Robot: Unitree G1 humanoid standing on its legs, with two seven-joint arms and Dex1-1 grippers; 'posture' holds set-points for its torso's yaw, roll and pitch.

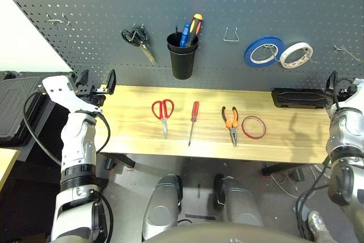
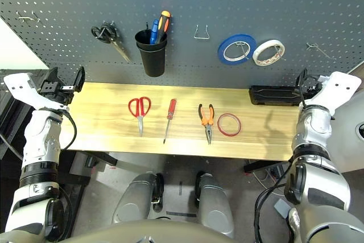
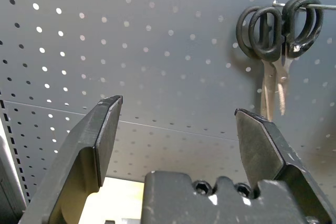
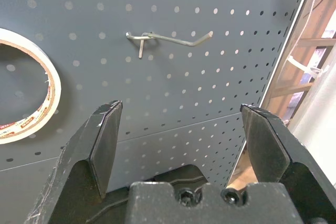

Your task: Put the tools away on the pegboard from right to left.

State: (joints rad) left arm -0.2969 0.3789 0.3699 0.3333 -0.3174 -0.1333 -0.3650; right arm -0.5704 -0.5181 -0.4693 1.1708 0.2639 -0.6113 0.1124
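Left hand (image 3: 178, 104) open at the pegboard (image 1: 142, 4), nothing between the fingers; right hand (image 4: 181, 105) just as wide and empty, with the far-right hook (image 4: 178, 40) ahead. On the bench (image 1: 131, 135), all to be put away, from the right: red tape ring (image 1: 265, 128), needle-nose pliers (image 1: 230, 123), slim screwdriver (image 1: 195, 111), red-handled scissors (image 1: 164, 116). Likely first up, the ring!

And here come the risks. Thin ring, flat on the wood: easy to pinch over the top and miss, or to scrape along the bench with too low a reach. Then a slender metal prong to thread; a little off line and down to the bench, perhaps with a knock to the white tape roll (image 4: 54, 87) next door. Pliers next: smooth, curved orange grips, steel nose, apt to swing open or twist if caught off-centre. Screwdriver: glossy red handle, narrow round shank, quick to roll or tip in the grasp; if bound for the black cup (image 1: 182, 64), a smooth tapered one, possibly snagged on the orange-and-black handle (image 1: 196, 24) inside. Last, the scissors: two red oval loops, short pointed blades, liable to splay from a one-loop grip.
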